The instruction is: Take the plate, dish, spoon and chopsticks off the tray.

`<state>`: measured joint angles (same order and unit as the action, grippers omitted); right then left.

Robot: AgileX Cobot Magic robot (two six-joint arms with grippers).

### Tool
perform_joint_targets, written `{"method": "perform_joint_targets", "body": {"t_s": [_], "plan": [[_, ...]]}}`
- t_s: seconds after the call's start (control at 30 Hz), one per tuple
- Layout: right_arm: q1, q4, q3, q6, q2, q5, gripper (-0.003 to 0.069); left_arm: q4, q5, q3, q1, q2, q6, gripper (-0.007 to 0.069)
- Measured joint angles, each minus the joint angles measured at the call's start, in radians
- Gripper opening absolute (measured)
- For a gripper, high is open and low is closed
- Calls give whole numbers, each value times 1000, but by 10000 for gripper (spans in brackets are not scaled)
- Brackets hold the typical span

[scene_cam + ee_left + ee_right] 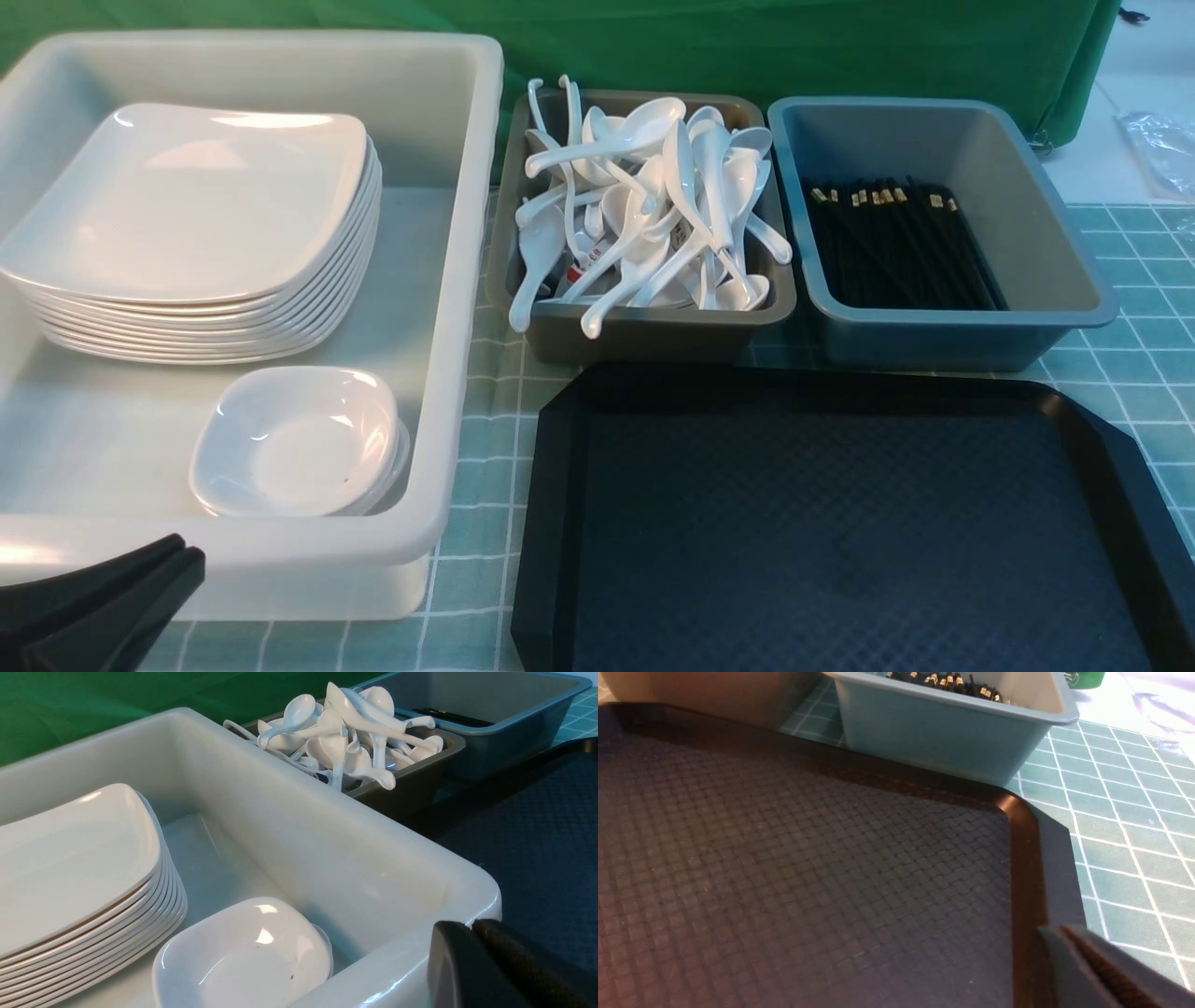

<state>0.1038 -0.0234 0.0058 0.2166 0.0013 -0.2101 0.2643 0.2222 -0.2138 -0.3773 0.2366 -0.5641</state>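
Observation:
The black tray [840, 523] lies at the front right, and its textured surface [784, 858] shows nothing on it. A stack of white plates [187, 196] and small white dishes [294, 439] sit in the white bin. White spoons [644, 205] are heaped in the brown bin. Black chopsticks [896, 247] lie in the blue-grey bin. My left gripper [182, 551] is shut and holds nothing, just outside the white bin's near corner [472, 926]. My right gripper [1057, 928] is shut and holds nothing, over the tray's right rim. It is out of the front view.
The white bin [467, 373] fills the left side. The brown bin [644, 341] and the blue-grey bin [934, 341] stand side by side behind the tray. A green checked cloth [1139, 355] covers the table, with a green backdrop [747, 47] behind.

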Motion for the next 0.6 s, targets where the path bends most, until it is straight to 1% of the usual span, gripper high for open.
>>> {"method": "perform_joint_targets", "body": {"t_s": [0.5, 0.6], "plan": [[0, 0, 0, 0, 0, 0, 75, 0, 0, 0, 0, 0, 0, 17], [0, 0, 0, 0, 0, 0, 84, -3, -33, 20, 1, 0, 0, 17]]}}
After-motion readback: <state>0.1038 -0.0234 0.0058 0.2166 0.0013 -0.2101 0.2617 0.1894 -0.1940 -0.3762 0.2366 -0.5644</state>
